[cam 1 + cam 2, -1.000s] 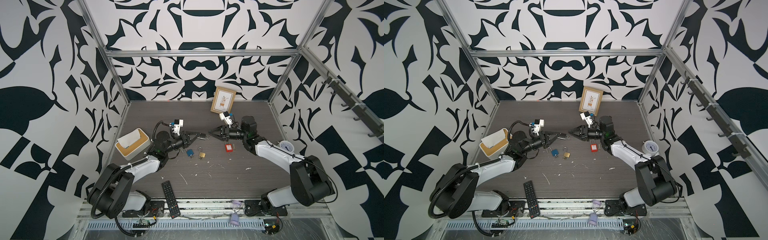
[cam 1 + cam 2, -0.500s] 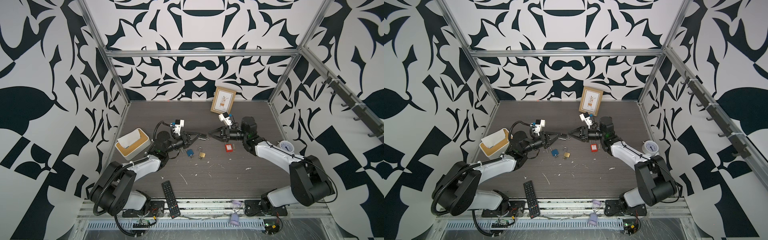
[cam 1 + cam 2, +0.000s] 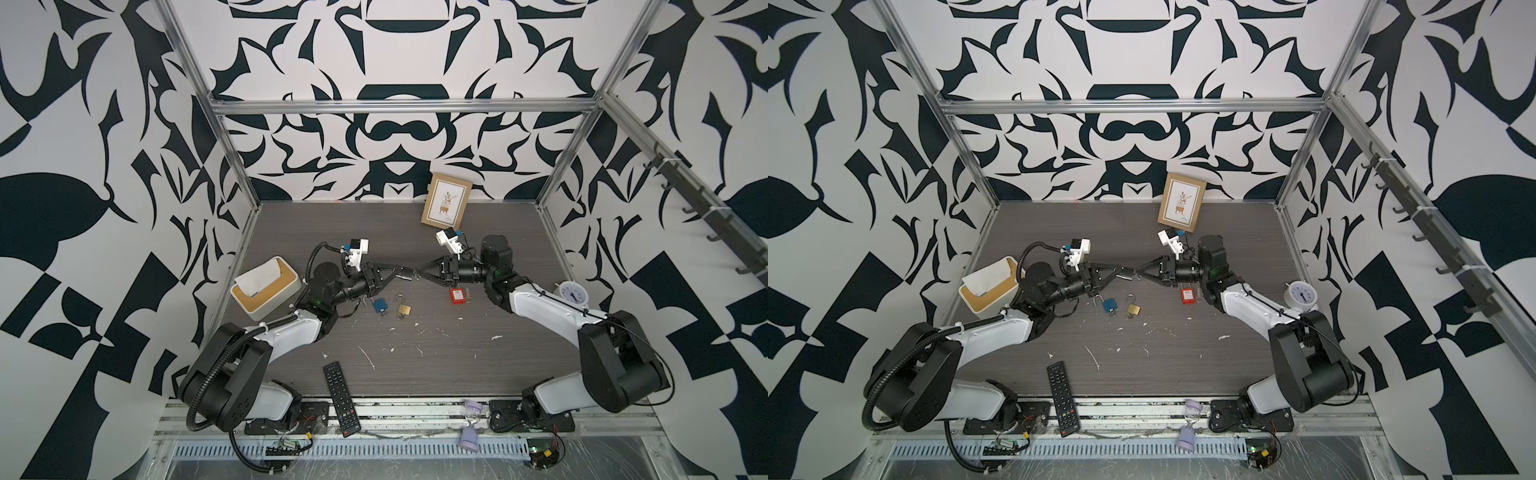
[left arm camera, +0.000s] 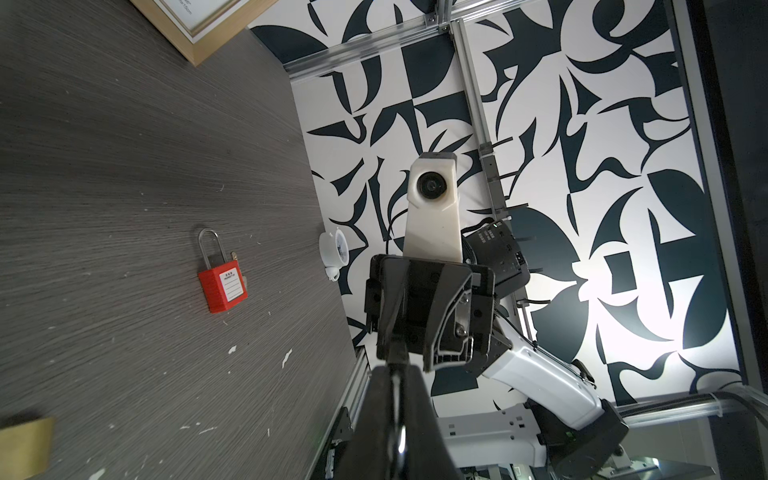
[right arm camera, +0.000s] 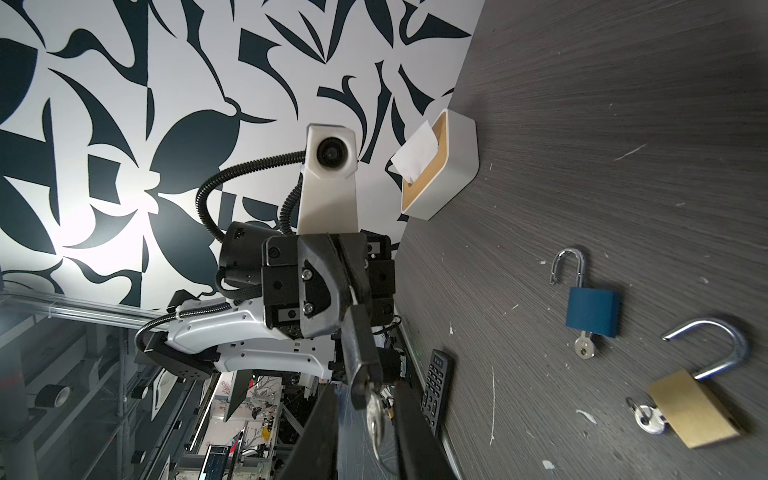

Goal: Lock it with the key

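Observation:
In both top views my left gripper is shut on a small black padlock and holds it level above the middle of the table. A silver key sticks out of the padlock's far end. My right gripper faces it from the other side. Its fingers stand on either side of the key, with a narrow gap showing on each side. In the left wrist view my left gripper has its fingers pressed together, and the padlock shows there only as a thin shiny edge.
On the table lie a red padlock, a blue padlock with its shackle open and a brass padlock, also open. A tissue box sits at the left and a remote at the front. A picture frame and a small clock stand further off.
My right gripper's jaws have narrowed around the key. Both arms have hardly moved, and the left gripper still holds the black padlock.

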Tool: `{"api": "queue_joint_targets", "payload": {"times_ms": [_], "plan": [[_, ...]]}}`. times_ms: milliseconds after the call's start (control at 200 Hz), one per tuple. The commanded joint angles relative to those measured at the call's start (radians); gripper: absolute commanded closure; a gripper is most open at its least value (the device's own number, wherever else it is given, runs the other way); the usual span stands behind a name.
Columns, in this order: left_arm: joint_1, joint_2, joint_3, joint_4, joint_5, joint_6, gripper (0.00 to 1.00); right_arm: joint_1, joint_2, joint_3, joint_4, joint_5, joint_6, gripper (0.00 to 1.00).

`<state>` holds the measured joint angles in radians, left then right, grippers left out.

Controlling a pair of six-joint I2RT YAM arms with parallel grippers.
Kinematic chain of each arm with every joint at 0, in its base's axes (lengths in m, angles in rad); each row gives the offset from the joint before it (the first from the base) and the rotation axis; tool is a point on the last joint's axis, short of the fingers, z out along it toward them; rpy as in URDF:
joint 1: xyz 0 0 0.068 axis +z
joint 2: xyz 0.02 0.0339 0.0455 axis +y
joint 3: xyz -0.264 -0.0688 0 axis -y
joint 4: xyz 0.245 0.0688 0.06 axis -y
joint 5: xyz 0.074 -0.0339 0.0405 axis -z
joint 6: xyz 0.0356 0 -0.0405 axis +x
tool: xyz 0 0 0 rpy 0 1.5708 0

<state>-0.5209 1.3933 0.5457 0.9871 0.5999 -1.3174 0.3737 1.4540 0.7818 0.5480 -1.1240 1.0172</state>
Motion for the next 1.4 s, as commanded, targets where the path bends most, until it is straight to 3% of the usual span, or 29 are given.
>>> {"api": "queue_joint_targets", "payload": {"times_ms": [0, 295, 770, 1395], "plan": [[0.003, 0.002, 0.023, 0.065, 0.008, -0.008, 1.0, 0.013, -0.013, -0.003, 0.027, -0.027, -0.016, 0.75], [0.003, 0.005, 0.021, 0.071, 0.015, -0.01, 1.0, 0.02, -0.01, -0.004, 0.033, -0.024, -0.008, 0.81], [0.002, 0.005, 0.009, 0.081, 0.012, -0.013, 1.0, 0.019, -0.001, -0.015, 0.057, -0.015, 0.01, 1.0], [0.011, 0.009, 0.005, 0.083, -0.002, -0.004, 1.0, -0.073, -0.017, -0.117, 0.268, -0.054, 0.155, 1.0]]}}
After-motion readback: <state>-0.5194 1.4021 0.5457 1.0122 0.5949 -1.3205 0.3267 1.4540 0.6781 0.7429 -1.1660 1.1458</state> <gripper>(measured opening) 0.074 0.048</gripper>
